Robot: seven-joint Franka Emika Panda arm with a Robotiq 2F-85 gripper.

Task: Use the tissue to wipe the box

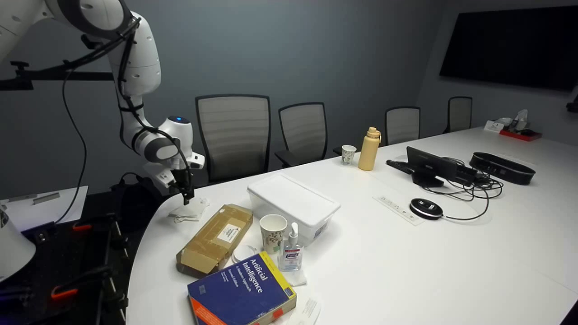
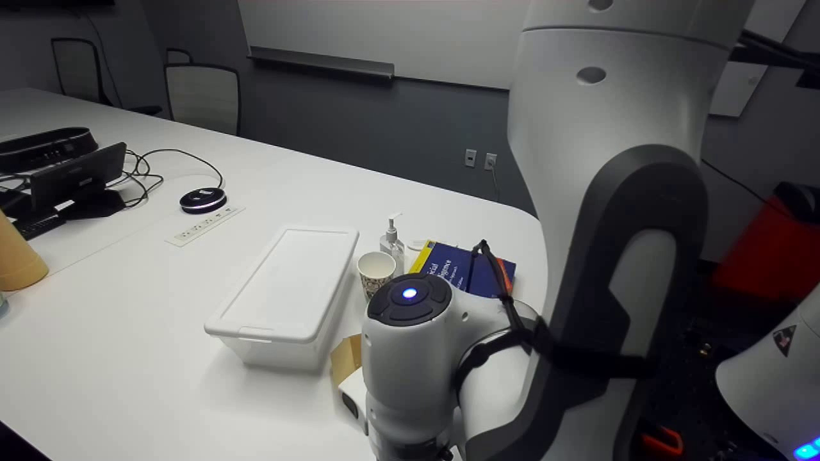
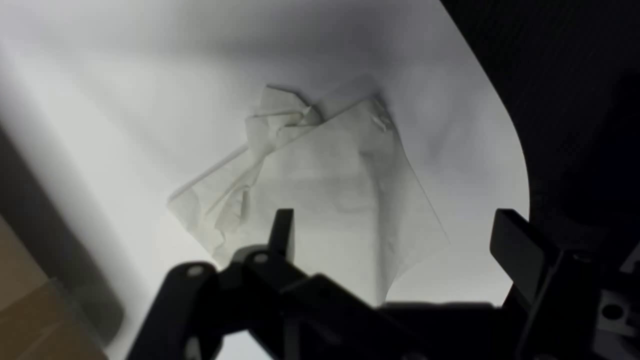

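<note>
Your fingers (image 3: 517, 255) stand apart over the creased tissue (image 3: 325, 200) — likely placed to pinch it for wiping the box (image 1: 216, 239).

Closed in by plain grey walls (image 1: 316, 54), with a wide black screen (image 1: 510, 47) hung high at the far end and, in an exterior view, a whiteboard (image 2: 397, 38) above two small wall plates (image 2: 471, 158). Furnished with a long white bench (image 1: 406, 271), rounded at the near end, and black-framed, pale-backed chairs (image 1: 233, 140) along its edges. Lit softly and rather dimly.
</note>
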